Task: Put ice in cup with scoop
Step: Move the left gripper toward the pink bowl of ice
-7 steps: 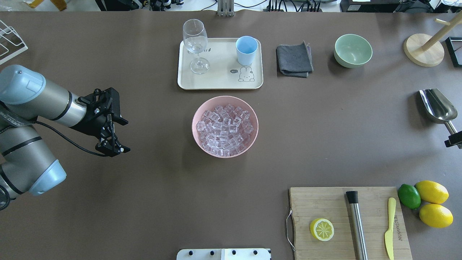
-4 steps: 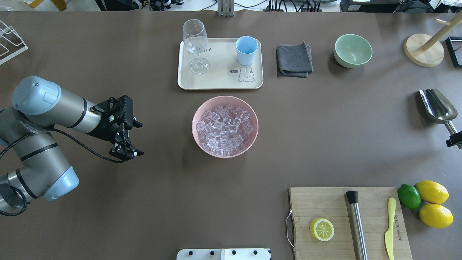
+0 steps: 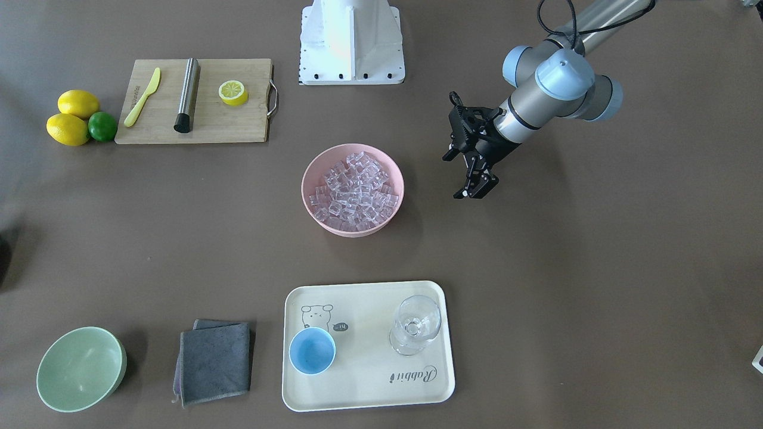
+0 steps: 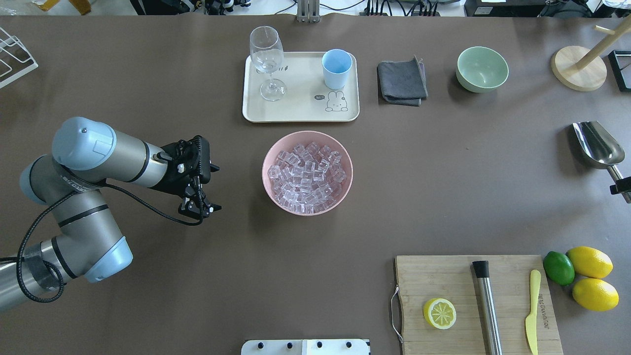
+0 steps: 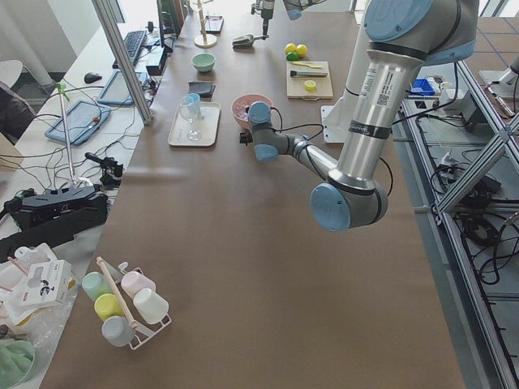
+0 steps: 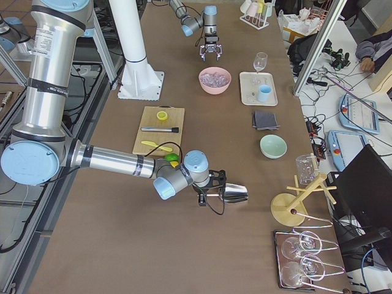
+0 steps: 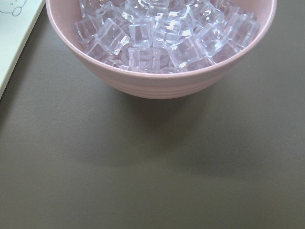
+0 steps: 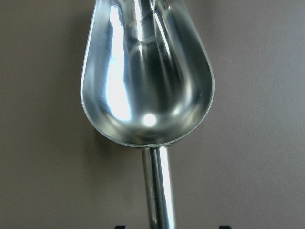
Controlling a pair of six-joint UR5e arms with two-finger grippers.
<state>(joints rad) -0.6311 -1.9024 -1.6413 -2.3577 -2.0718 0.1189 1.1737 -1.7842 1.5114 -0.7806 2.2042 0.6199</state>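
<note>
The ice (image 4: 307,171) fills a pink bowl (image 4: 307,133) at the table's middle. It also shows close in the left wrist view (image 7: 162,33). The light-blue cup (image 4: 337,68) stands empty on a cream tray (image 4: 296,111) behind the bowl. The silver scoop (image 4: 597,144) lies at the far right, bowl up and empty (image 8: 145,71). My left gripper (image 4: 199,210) hovers open and empty, left of the pink bowl. My right gripper (image 4: 620,187) is at the scoop's handle. Its fingertips show apart on either side of the handle, so it looks open.
A stemmed glass (image 4: 266,54) shares the tray. A grey cloth (image 4: 402,81) and a pale green bowl (image 4: 481,69) sit to its right. A cutting board (image 4: 443,276) holds a half lemon, a steel cylinder and a knife. Lemons and a lime (image 4: 558,267) lie beside it.
My left arm has swung right, bringing its gripper closer to the pink bowl. The scoop and the right gripper have barely moved.
</note>
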